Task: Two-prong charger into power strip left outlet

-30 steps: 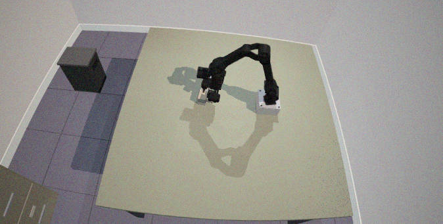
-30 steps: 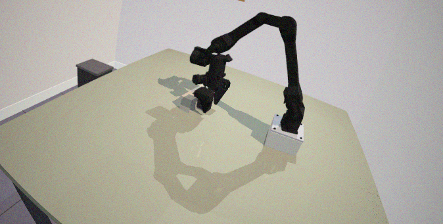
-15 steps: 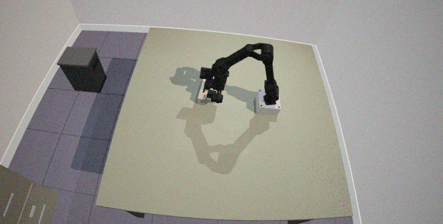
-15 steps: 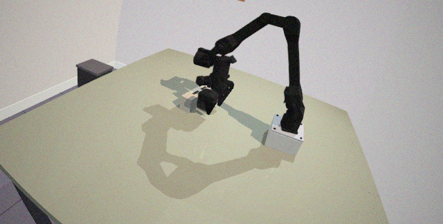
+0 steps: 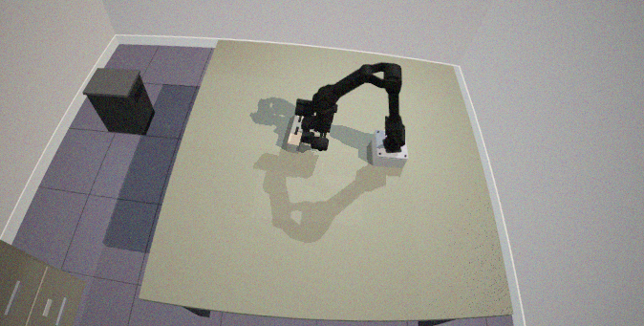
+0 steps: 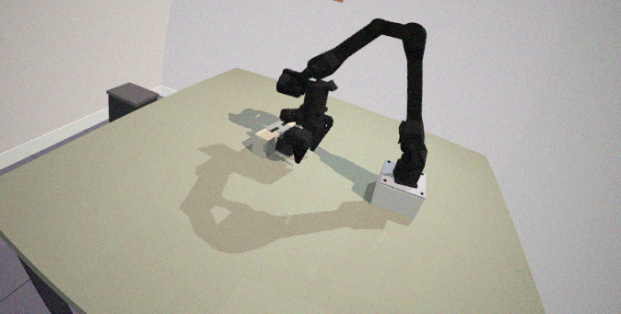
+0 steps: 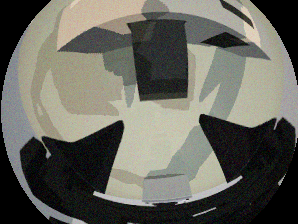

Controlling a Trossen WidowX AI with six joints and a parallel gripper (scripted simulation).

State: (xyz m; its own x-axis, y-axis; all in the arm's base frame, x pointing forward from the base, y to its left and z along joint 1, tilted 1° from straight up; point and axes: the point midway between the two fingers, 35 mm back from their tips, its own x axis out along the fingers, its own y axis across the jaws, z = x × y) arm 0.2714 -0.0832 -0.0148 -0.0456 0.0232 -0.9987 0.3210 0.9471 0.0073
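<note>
The power strip (image 5: pixel 294 140) (image 6: pixel 268 134) (image 7: pixel 97 20) is a pale raised block on the table. In the wrist view it crosses the top, partly cut off, with one dark slot at the upper right. A dark block, seemingly the charger (image 7: pixel 161 62), stands against or just in front of the strip's near side; its prongs cannot be seen. My gripper (image 6: pixel 306 154) (image 7: pixel 161 121) is open and empty, pointing down beside the strip. In the wrist view the dark block is beyond the fingertips, centred between them. The arm hides the charger in the top and exterior views.
The arm's pale base box (image 5: pixel 392 157) (image 6: pixel 398 201) (image 7: pixel 166 188) is on the right of the table (image 5: pixel 363 259) (image 6: pixel 322 273). Arm shadows cross the table top. A dark cabinet (image 5: pixel 119 101) (image 6: pixel 131 95) stands on the floor beyond the left edge.
</note>
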